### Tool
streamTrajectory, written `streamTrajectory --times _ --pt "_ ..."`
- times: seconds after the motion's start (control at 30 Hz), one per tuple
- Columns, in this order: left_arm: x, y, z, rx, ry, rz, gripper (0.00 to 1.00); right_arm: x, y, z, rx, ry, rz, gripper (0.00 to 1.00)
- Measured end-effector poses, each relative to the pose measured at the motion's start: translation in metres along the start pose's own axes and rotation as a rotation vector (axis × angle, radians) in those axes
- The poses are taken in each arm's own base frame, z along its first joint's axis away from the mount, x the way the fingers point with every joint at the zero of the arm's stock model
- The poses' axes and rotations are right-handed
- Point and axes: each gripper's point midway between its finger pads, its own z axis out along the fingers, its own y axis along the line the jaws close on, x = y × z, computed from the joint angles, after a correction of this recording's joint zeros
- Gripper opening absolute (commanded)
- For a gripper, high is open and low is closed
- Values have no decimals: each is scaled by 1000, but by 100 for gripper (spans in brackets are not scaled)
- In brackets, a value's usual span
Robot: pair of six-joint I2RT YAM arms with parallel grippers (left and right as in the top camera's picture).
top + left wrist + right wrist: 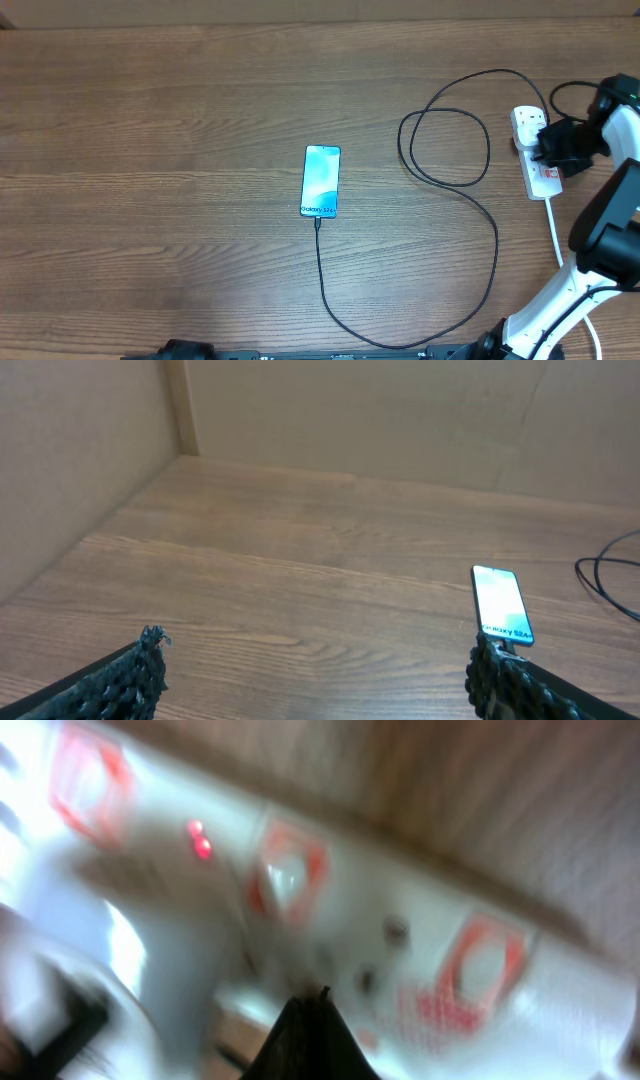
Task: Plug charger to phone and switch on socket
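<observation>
Open table left of phone; charger loops, apparently flat, beside socket.

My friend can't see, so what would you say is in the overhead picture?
A lit phone lies on a wooden table, its black cable looping right to a white strip. The right claw sits over the strip.

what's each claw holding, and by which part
Left claw is open and empty. Right claw is over the socket; the blur hides whether it grips anything.
</observation>
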Motion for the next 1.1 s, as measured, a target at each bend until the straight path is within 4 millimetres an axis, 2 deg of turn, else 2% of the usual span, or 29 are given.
streamTrajectory --times 0.1,0.23,0.33,0.43,0.57,0.7,0.77,0.87,0.9,0.93,0.97,1.1 --pt "2 0 0 -1 7 2 100 21 -5 -6 62 64 -17 4" --pt "2 0 0 -1 7 2 100 24 -9 -33 85 48 -26 4" --pt "0 0 0 0 0 0 100 32 -8 -77 56 -13 -46 4" --pt "1 0 0 -1 3 1 99 47 -2 -140 -26 -128 -84 4" --pt "3 -1 0 7 12 -1 100 84 2 -216 -144 -263 -151 4" --pt "4 -3 0 21 17 -4 100 131 -5 -265 -231 -339 -224 5" --pt "11 -3 0 23 44 2 99 155 -17 -285 -267 -365 -250 16" --pt "17 -3 -1 23 69 7 100 180 -35 -299 -289 -372 -257 48" --pt "17 -3 -1 23 69 5 100 189 -42 -303 -293 -370 -261 61" --pt "17 -3 -1 23 69 5 99 198 -48 -305 -297 -365 -265 86" --pt "17 -3 -1 23 69 2 100 205 -55 -307 -296 -360 -265 99" --pt "17 -3 -1 23 69 -2 100 223 -72 -314 -307 -369 -267 100"
